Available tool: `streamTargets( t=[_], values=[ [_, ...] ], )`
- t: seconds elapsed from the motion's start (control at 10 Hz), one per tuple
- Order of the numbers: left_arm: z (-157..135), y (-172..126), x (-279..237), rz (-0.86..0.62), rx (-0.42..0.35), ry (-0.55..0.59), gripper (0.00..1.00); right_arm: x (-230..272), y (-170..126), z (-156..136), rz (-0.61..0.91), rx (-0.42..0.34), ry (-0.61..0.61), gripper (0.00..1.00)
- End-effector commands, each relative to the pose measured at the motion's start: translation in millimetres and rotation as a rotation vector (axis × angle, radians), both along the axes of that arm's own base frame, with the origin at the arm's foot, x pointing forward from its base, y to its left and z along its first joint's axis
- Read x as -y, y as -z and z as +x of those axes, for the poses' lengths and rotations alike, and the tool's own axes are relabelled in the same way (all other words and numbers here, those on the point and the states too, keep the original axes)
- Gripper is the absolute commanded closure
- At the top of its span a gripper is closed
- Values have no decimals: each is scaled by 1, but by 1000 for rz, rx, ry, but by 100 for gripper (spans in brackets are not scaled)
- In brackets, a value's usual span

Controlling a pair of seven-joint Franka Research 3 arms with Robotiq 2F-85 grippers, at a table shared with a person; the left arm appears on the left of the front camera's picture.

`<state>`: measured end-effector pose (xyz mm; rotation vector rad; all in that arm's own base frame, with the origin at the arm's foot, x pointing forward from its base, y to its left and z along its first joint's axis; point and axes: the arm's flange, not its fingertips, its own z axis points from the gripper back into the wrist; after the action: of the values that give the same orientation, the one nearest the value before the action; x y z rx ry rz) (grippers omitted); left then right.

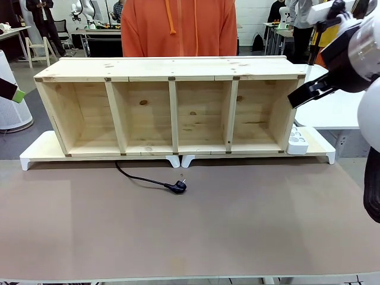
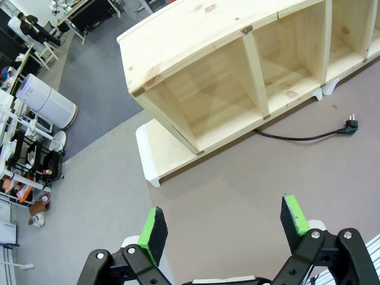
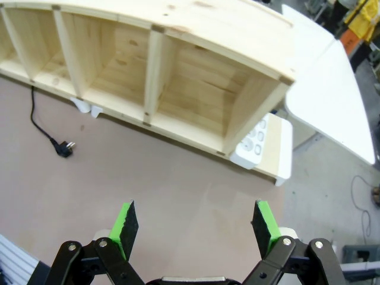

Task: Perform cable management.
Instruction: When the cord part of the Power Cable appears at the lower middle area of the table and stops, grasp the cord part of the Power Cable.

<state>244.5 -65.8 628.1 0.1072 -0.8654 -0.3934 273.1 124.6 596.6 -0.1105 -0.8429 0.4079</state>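
From the front, the counter (image 1: 249, 225) is a flat, matte brown sheet with wide open room between its near edge and the wooden shelf (image 1: 172, 68). The shelf is a pale, knotty pine box of four open bays lying along the far edge on white risers (image 1: 35, 155). The cable (image 1: 139, 178), thin, black and limp, comes from under the shelf left of the middle and curves toward the counter's centre. It ends in a chunky plug (image 1: 176, 187) lying apart from the shelf's front edge. A white plastic power strip (image 1: 297, 142) sits at the shelf's right end, and a person (image 1: 178, 27) in an orange top stands behind. In the left wrist view, the left pincer (image 2: 224, 222) stands wide open above the counter's left end, its green pads holding nothing. In the right wrist view, the right pincer (image 3: 195, 225) gapes open and empty over smooth brown surface, well apart from the plug.
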Motion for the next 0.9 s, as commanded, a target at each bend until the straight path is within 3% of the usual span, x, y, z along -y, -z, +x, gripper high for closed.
streamTargets(
  t=[0.0, 0.8],
  values=[
    [-1, -1, 0, 1, 7, -2, 0, -22, -1, 18, -12, -43, -97, 0],
    [-1, -1, 0, 1, 7, -2, 0, -106, 57, 67, -35, -176, -412, 0]
  ],
)
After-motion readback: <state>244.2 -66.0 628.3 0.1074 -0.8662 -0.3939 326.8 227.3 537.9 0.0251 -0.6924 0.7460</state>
